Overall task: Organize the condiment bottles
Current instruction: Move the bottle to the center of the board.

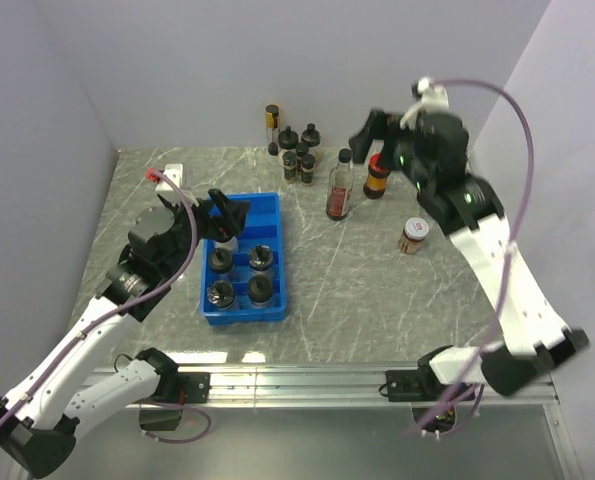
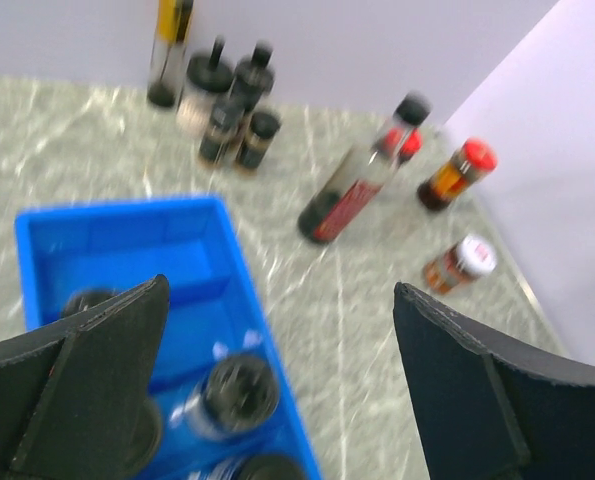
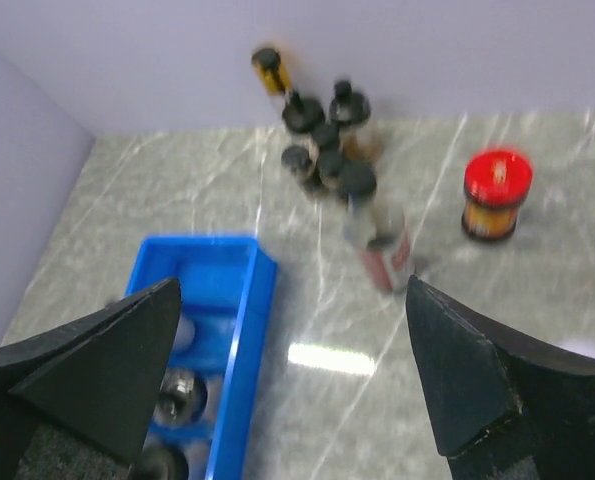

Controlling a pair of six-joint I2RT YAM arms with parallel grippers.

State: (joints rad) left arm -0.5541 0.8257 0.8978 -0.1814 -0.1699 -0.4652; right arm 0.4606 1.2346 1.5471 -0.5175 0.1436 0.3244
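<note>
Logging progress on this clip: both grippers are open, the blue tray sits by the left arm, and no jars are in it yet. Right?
Not quite. The blue tray already holds at least four black-capped jars, as the top external view shows. The rest stands: the left gripper and right gripper are open, and the tray sits by the left arm.

Jars [image 1: 260,259] in tray [image 1: 243,317] L; bottles [image 1: 299,163] behind + R.
</note>
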